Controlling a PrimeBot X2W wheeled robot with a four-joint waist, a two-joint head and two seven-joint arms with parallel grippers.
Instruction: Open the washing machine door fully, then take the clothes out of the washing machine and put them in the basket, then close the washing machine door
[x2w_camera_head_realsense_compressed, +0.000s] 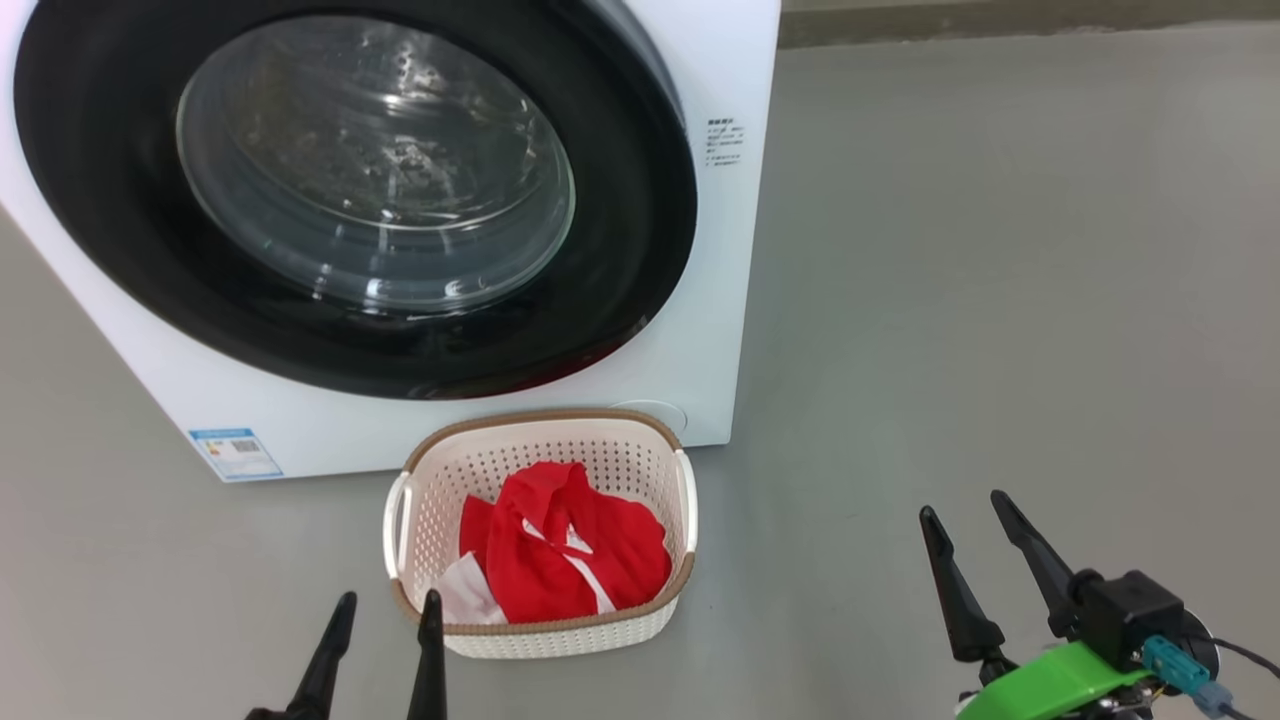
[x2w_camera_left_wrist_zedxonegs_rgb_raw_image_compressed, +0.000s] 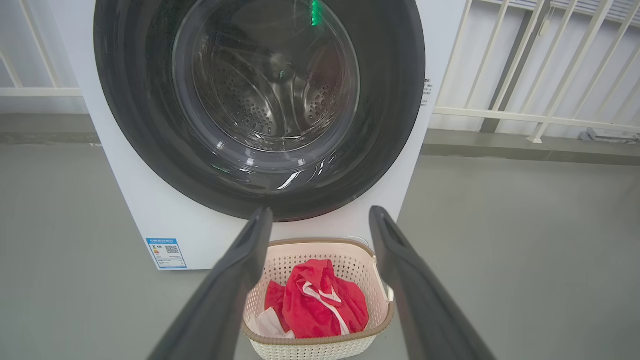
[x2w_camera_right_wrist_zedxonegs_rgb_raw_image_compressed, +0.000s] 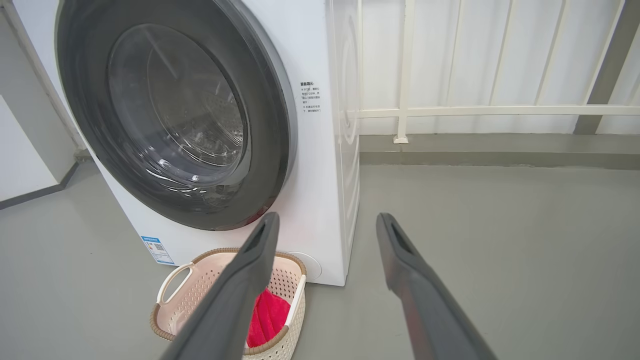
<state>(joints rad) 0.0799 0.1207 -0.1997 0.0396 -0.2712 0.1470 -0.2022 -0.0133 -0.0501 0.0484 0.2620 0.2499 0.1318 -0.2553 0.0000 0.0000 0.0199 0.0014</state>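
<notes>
Closest in: the left claw (x2w_camera_head_realsense_compressed: 388, 598) hangs right at the near left corner of the basket (x2w_camera_head_realsense_compressed: 545, 415). Its fingers are spread wide, with nothing between them and no grip on anything. In the head view one fingertip lines up with the basket's rim, but I can't tell if it actually touches. From the left wrist view it looks like it's up above the basket.

The right claw (x2w_camera_head_realsense_compressed: 964, 505) is well off to the right of the basket, over bare grey floor (x2w_camera_head_realsense_compressed: 1000, 300). It's wide open too, empty and touching nothing. There's a bright green piece (x2w_camera_head_realsense_compressed: 1050, 680) on that arm just behind the fingers.

The basket itself sits upright on the floor. The clothes (x2w_camera_head_realsense_compressed: 570, 560) are inside it, a bunched-up red pile with white trim filling the middle and right. A small white cloth piece (x2w_camera_head_realsense_compressed: 465, 595) is tucked into the basket's near left corner.

Right behind the basket is the washing machine (x2w_camera_head_realsense_compressed: 725, 300). It's very close to the far rim, though I can't say whether they touch. Its blue label (x2w_camera_head_realsense_compressed: 235, 453) is low on the front, off to the far left of the basket.

The washing machine door (x2w_camera_head_realsense_compressed: 640, 250) is above and behind the basket, shut flat against the front. You can see the perforated steel drum (x2w_camera_left_wrist_zedxonegs_rgb_raw_image_compressed: 260, 110) through the glass. Farther back past the basket there's a white railing (x2w_camera_right_wrist_zedxonegs_rgb_raw_image_compressed: 500, 110).
</notes>
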